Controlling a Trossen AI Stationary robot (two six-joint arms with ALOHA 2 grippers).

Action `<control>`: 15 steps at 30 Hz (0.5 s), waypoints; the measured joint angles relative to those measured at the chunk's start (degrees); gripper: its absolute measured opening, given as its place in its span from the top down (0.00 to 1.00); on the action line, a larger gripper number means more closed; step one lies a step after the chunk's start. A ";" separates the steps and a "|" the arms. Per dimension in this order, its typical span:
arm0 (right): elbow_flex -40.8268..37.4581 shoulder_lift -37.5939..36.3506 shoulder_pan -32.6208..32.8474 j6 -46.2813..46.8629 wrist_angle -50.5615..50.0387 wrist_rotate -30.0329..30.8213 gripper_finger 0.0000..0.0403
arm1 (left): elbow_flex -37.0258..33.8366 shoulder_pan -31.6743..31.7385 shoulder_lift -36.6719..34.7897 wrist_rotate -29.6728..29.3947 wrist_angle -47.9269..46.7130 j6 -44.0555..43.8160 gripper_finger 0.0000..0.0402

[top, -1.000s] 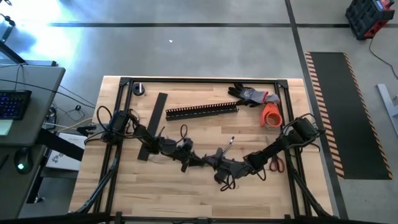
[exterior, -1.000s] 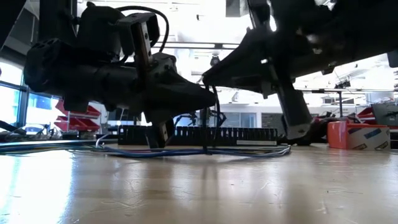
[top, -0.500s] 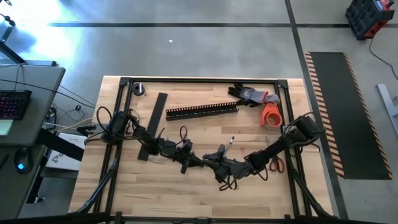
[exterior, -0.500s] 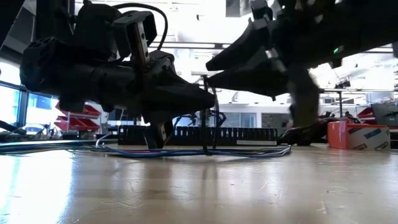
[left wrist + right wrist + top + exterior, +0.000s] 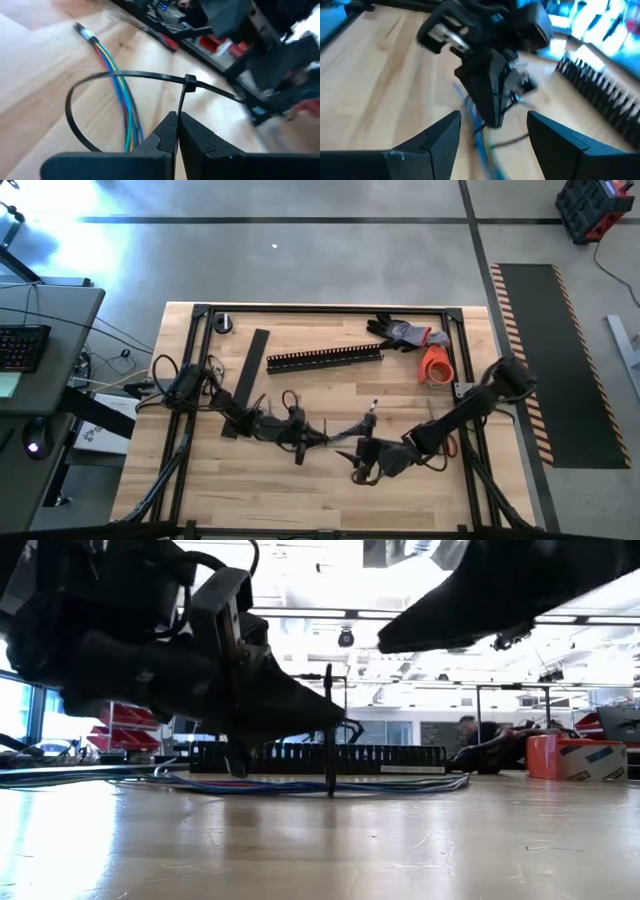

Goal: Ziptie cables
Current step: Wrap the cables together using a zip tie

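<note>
Right now my left claw [image 5: 176, 131] is pinched together on the strap of the ziptie [image 5: 125, 76], just below its head. That strip is already looped round the cables [image 5: 120, 100] and poked through its own little square head, so the loop sits wide and loose over them near the middle of the table [image 5: 300, 500].

My right claw [image 5: 492, 150] is spread wide apart and holds nothing. It hangs just beside the loop, on the far side from my left claw.

To do this step well, I think I should hold the strap firm and keep it straight, and let my right claw grab the free end. Then I pull slowly, so the loop shrinks evenly and no wire slips out.

I see a thin, dark, bendy ziptie that looks smooth. Thin wires make up the cables, blue, yellow and green, with a small pale tip. Pale wood covers the tabletop, with fine lines running through it.
</note>
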 joint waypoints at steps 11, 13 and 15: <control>11.36 0.48 -2.71 24.92 -32.14 -9.18 0.48 | 6.77 0.24 0.00 -8.47 -9.79 13.76 1.00; 11.88 1.25 -2.71 26.23 -31.05 -7.25 0.48 | 6.81 0.12 0.00 -9.01 -10.72 14.27 1.00; 11.65 1.86 -2.68 28.93 -30.09 -4.71 0.48 | 6.76 -0.03 0.00 -9.81 -12.37 14.22 1.00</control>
